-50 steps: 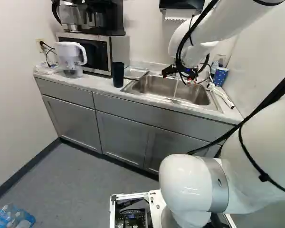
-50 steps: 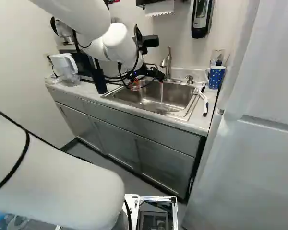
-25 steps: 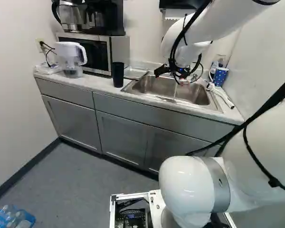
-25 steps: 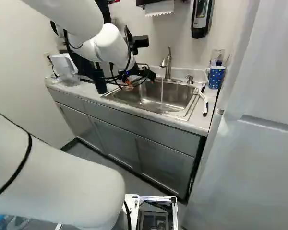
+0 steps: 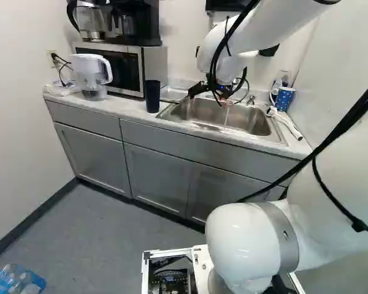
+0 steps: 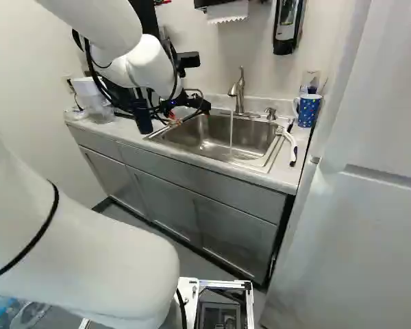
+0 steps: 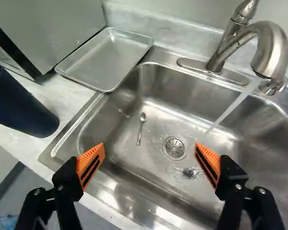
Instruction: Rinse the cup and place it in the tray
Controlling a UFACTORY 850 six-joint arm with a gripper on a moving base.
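My gripper (image 6: 177, 115) hangs over the sink's left part in the right base view. Seen from the wrist, the gripper (image 7: 150, 147) stands wide open, nothing between its orange pads. A dark blue cup (image 7: 21, 105) is on the counter beside the sink, outside the fingers; the left base view shows this cup (image 5: 153, 97) upright. The shallow metal tray (image 7: 108, 57) lies between microwave and sink, with nothing in it. Water (image 7: 233, 109) runs from the faucet (image 7: 271, 50) into the sink (image 7: 134, 179).
A small spoon (image 7: 140, 128) and another shiny item (image 7: 191, 173) lie in the sink near the drain. On the counter are a microwave (image 5: 119, 68), a water pitcher (image 5: 91, 75), a spotted blue mug (image 6: 307, 110) and a white-handled brush (image 6: 290, 142).
The arm has swung left over the sink, toward the dark cup and the tray, its gripper staying open. The base and the counter things have not shifted.
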